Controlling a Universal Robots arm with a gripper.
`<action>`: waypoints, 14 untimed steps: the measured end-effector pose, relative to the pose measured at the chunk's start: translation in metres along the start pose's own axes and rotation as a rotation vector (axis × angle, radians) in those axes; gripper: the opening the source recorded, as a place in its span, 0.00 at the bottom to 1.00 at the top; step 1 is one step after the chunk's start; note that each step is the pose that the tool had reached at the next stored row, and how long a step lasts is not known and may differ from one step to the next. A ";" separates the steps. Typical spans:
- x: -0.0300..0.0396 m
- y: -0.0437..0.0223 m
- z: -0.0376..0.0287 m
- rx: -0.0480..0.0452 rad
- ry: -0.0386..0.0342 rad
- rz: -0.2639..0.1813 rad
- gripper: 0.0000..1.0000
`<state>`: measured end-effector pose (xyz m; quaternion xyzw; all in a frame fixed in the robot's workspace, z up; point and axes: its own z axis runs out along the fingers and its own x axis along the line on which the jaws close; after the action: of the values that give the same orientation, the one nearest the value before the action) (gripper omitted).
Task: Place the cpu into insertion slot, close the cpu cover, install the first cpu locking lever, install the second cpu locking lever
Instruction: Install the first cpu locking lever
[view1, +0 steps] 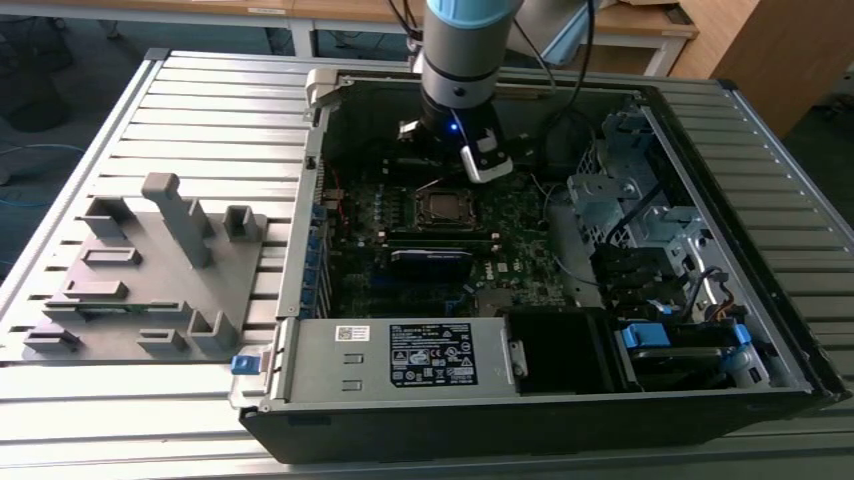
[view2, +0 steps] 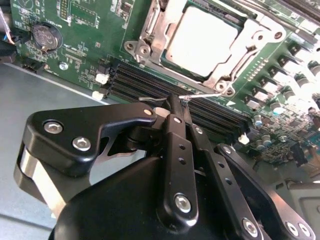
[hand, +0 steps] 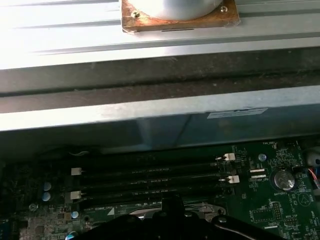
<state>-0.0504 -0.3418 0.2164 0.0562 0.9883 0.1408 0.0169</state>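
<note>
fingers (view2: 172, 127) of the gripper (view2: 176, 100) are pressed tight together in the second wrist view. their tips sit right at a thin wire locking lever (view2: 202, 95) beside the socket — whether they pinch it or only touch it i cannot tell.

the exterior view gives the wider setting: the arm (view1: 461, 40) comes down from the upper middle of the frame into an open computer case (view1: 287, 250). the insertion slot (view1: 441, 205) is a small square near the centre, and a grey fixture (view1: 147, 270) lies on the slatted table (view1: 200, 110) at the exterior view's left.

close detail comes from the second wrist view. the cpu (view2: 200, 40) is seated in the slot and the cpu cover (view2: 151, 27) lies flat around its pale top.

the first wrist view adds the black memory slots (hand: 150, 175), a coin battery (hand: 283, 179) and the case wall beyond.
</note>
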 end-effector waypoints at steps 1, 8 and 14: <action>-0.0005 -0.0001 0.0004 0.0002 0.0000 0.000 0.10; -0.0007 -0.0006 0.0024 0.0085 -0.0049 0.012 0.10; -0.0005 -0.0006 0.0035 0.0078 -0.0181 0.014 0.10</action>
<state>-0.0498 -0.3414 0.2129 0.0644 0.9882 0.1365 0.0247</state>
